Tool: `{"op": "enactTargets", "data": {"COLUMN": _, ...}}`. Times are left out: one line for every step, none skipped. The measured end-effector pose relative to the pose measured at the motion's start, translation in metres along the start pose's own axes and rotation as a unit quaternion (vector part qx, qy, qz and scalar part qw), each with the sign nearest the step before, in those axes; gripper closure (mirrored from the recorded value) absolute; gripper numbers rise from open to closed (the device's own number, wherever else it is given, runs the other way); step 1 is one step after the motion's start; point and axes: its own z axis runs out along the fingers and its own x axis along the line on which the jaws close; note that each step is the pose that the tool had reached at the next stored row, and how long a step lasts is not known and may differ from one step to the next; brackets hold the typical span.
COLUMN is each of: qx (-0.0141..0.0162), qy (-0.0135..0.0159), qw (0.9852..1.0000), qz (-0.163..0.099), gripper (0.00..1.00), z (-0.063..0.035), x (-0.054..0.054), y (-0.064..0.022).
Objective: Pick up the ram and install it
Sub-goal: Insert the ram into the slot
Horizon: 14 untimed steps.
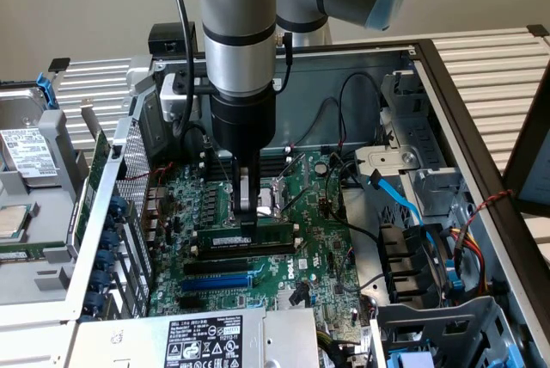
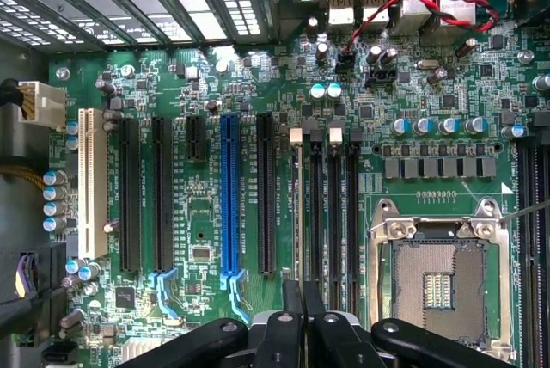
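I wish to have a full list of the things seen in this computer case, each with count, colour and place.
motherboard: one, green, inside the case
ram: one, green with white label, standing upright mid-board
blue slot: one, blue, between black slots
white slot: one, white, at the board's edge
processor socket: one, silver, beside the black slots
blue cable: one, blue, exterior view's right
power supply: one, grey, exterior view's lower edge
robot arm: one, grey, above the board
hand: one, black, closed on the ram

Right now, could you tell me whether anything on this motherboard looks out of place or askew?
The ram stands upright and level under the gripper. Only oddity: the CPU socket nearby sits bare, no cooler fitted.
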Motion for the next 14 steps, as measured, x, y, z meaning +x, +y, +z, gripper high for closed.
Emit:
{"op": "enactTargets", "data": {"qx": 0.0000, "qy": 0.0000, "qw": 1.0000, "qz": 0.000, "gripper": 0.88, "z": 0.0007, "x": -0.0001, "y": 0.0000}}
{"op": "enactTargets", "data": {"qx": 0.0002, "qy": -0.0003, "qw": 1.0000, "qz": 0.000, "gripper": 0.88, "z": 0.0013, "x": -0.0002, "y": 0.0000}}
{"op": "enactTargets", "data": {"qx": 0.0002, "qy": -0.0002, "qw": 1.0000, "qz": 0.000, "gripper": 0.88, "z": 0.0014, "x": -0.0002, "y": 0.0000}}
{"op": "enactTargets", "data": {"qx": 0.0002, "qy": -0.0002, "qw": 1.0000, "qz": 0.000, "gripper": 0.88, "z": 0.0014, "x": -0.0002, "y": 0.0000}}
{"op": "enactTargets", "data": {"qx": 0.0002, "qy": -0.0002, "qw": 1.0000, "qz": 0.000, "gripper": 0.88, "z": 0.0014, "x": -0.0002, "y": -0.0001}}
{"op": "enactTargets", "data": {"qx": 0.0002, "qy": -0.0002, "qw": 1.0000, "qz": 0.000, "gripper": 0.88, "z": 0.0014, "x": -0.0002, "y": -0.0001}}
{"op": "enactTargets", "data": {"qx": 0.0002, "qy": -0.0002, "qw": 1.0000, "qz": 0.000, "gripper": 0.88, "z": 0.0014, "x": -0.0002, "y": 0.0000}}
{"op": "enactTargets", "data": {"qx": 0.0002, "qy": -0.0002, "qw": 1.0000, "qz": 0.000, "gripper": 0.88, "z": 0.0014, "x": -0.0002, "y": -0.0001}}
{"op": "enactTargets", "data": {"qx": 0.0002, "qy": -0.0002, "qw": 1.0000, "qz": 0.000, "gripper": 0.88, "z": 0.0014, "x": -0.0002, "y": -0.0001}}
{"op": "enactTargets", "data": {"qx": 0.0002, "qy": -0.0002, "qw": 1.0000, "qz": 0.000, "gripper": 0.88, "z": 0.0014, "x": -0.0002, "y": 0.0000}}
{"op": "enactTargets", "data": {"qx": 0.0002, "qy": -0.0002, "qw": 1.0000, "qz": 0.000, "gripper": 0.88, "z": 0.0014, "x": -0.0002, "y": 0.0000}}
{"op": "enactTargets", "data": {"qx": 0.0002, "qy": -0.0002, "qw": 1.0000, "qz": 0.000, "gripper": 0.88, "z": 0.0014, "x": -0.0002, "y": -0.0001}}
{"op": "enactTargets", "data": {"qx": 0.0002, "qy": -0.0002, "qw": 1.0000, "qz": 0.000, "gripper": 0.88, "z": 0.0014, "x": -0.0002, "y": -0.0001}}
{"op": "enactTargets", "data": {"qx": 0.0002, "qy": -0.0002, "qw": 1.0000, "qz": 0.000, "gripper": 0.88, "z": 0.0014, "x": -0.0002, "y": -0.0001}}
